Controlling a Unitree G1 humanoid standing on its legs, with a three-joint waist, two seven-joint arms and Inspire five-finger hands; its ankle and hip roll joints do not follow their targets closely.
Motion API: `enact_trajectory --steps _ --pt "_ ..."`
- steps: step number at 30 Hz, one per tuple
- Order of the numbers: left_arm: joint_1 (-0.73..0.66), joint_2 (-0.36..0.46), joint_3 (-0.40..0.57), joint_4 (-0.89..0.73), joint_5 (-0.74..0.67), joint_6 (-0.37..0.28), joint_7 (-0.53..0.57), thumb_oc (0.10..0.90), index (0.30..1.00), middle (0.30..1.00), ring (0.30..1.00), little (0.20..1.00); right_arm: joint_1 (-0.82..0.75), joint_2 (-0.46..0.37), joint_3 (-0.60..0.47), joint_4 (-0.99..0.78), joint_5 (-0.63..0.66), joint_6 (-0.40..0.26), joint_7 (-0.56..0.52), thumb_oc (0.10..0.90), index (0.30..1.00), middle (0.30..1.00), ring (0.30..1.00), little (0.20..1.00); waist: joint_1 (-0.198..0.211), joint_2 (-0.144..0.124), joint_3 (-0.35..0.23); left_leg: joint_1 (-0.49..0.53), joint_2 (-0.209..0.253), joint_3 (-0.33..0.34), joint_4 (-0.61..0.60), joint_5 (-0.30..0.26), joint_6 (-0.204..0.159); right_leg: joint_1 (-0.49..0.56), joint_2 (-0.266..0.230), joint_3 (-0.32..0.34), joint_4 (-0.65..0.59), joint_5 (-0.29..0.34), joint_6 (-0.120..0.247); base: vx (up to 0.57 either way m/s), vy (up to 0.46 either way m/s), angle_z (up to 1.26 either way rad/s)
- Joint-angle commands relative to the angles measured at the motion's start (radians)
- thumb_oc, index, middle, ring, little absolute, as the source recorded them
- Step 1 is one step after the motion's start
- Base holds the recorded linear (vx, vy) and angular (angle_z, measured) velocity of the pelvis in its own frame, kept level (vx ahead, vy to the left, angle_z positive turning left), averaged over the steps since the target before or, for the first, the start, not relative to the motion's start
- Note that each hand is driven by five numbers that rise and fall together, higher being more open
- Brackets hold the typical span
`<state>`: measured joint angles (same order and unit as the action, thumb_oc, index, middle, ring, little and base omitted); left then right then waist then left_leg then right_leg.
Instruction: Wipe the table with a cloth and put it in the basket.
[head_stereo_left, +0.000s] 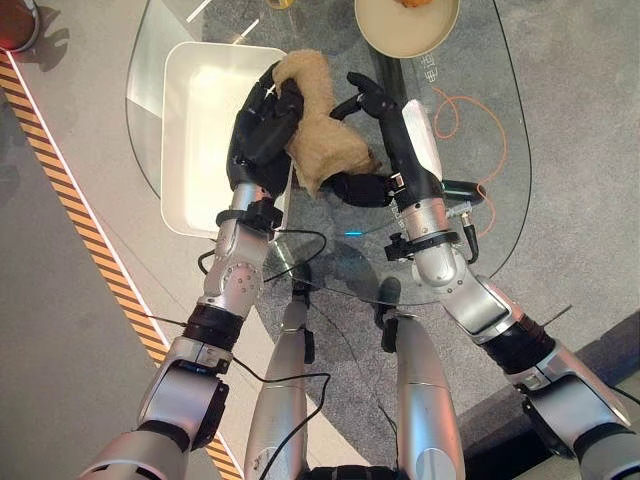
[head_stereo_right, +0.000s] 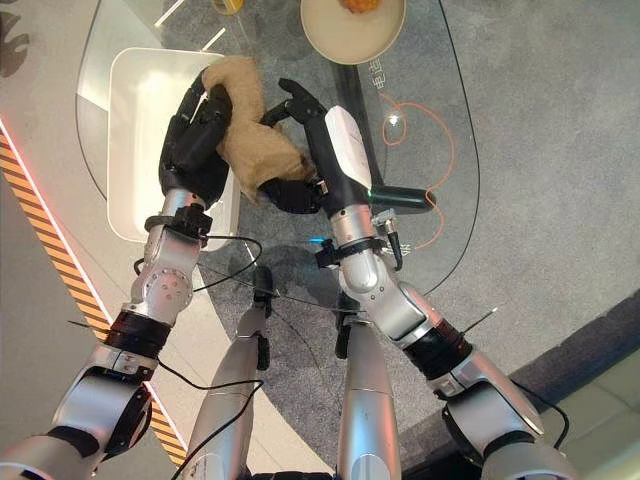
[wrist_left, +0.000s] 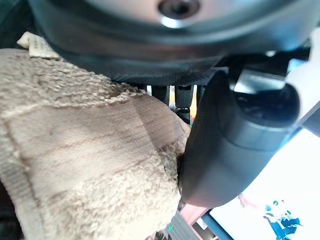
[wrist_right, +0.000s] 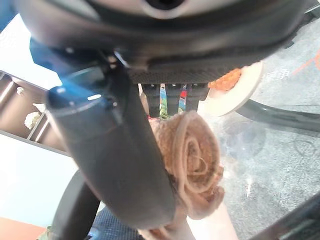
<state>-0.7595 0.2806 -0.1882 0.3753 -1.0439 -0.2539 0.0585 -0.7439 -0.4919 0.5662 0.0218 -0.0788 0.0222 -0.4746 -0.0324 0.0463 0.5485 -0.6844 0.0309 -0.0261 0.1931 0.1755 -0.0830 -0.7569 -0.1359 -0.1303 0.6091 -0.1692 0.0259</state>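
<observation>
Oval clear glass tabletop (head_stereo_left: 480, 200) is carrying everything, grey carpet floor showing through it. White rectangular plastic basket (head_stereo_left: 200, 100) is sitting at the tabletop's left edge, near the robot's left side, looking empty inside. Round cream plate (head_stereo_left: 400, 35) with some orange food on it is sitting at the far edge, well apart from the basket.

Tan bunched terry cloth (head_stereo_left: 320, 130) is being held up between both hands, just beside the basket's right wall, partly over its rim. Left hand (head_stereo_left: 262, 125) is gripping the cloth's left side: fingers curling round the fabric, thumb pressing into it in the left wrist view. Right hand (head_stereo_left: 385, 110) is on the cloth's right side: thumb touching the lower bunch, fingers reaching past the top and only loosely bent; right wrist view is showing the rolled cloth end against the thumb, so it is reading as a light touch rather than a grasp.

Step in hand, as a judgement: the wiping part is looking finished and the cloth is being gathered and carried to the basket; the drop-in is not yet done, since the cloth is sitting at the rim, not inside.

Next move probably calls for shifting the cloth further left until it is hanging over the basket's open middle, then moving the right thumb away first and uncurling the left fingers so the bundle is falling inside. Risk: a trailing fold catching on the basket wall and draping outside.
</observation>
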Motion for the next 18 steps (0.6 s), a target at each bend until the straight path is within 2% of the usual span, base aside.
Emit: enact_trajectory --steps 1,9,18 --pt "-0.107 -0.012 0.01 -0.11 0.069 -0.141 -0.01 0.1 0.3 0.3 0.3 0.2 -0.175 0.058 -0.083 -0.177 -0.031 -0.143 -0.041 0.8 0.9 0.9 0.9 0.9 0.012 -0.021 -0.029 0.017 -0.062 0.077 0.127 -0.181 0.035 0.061 0.069 0.012 -0.219 0.103 0.031 0.0 0.0 0.0" --pt "-0.11 -0.018 0.044 -0.104 0.104 -0.234 0.069 0.1 0.3 0.3 0.3 0.2 -0.174 0.067 -0.087 -0.169 -0.038 -0.141 -0.032 0.8 0.9 0.9 0.9 0.9 0.014 -0.021 -0.029 0.017 -0.064 0.075 0.135 -0.192 0.033 0.059 0.068 0.01 -0.21 0.09 0.029 0.01 -0.001 0.0" --pt "-0.126 -0.016 0.075 -0.099 0.132 -0.293 0.135 0.1 0.3 0.3 0.3 0.2 -0.18 0.068 -0.092 -0.157 -0.041 -0.134 -0.026 0.8 0.9 0.9 0.9 0.9 0.016 -0.02 -0.029 0.016 -0.062 0.074 0.138 -0.193 0.03 0.059 0.066 0.009 -0.205 0.085 0.026 0.0 0.0 0.0"
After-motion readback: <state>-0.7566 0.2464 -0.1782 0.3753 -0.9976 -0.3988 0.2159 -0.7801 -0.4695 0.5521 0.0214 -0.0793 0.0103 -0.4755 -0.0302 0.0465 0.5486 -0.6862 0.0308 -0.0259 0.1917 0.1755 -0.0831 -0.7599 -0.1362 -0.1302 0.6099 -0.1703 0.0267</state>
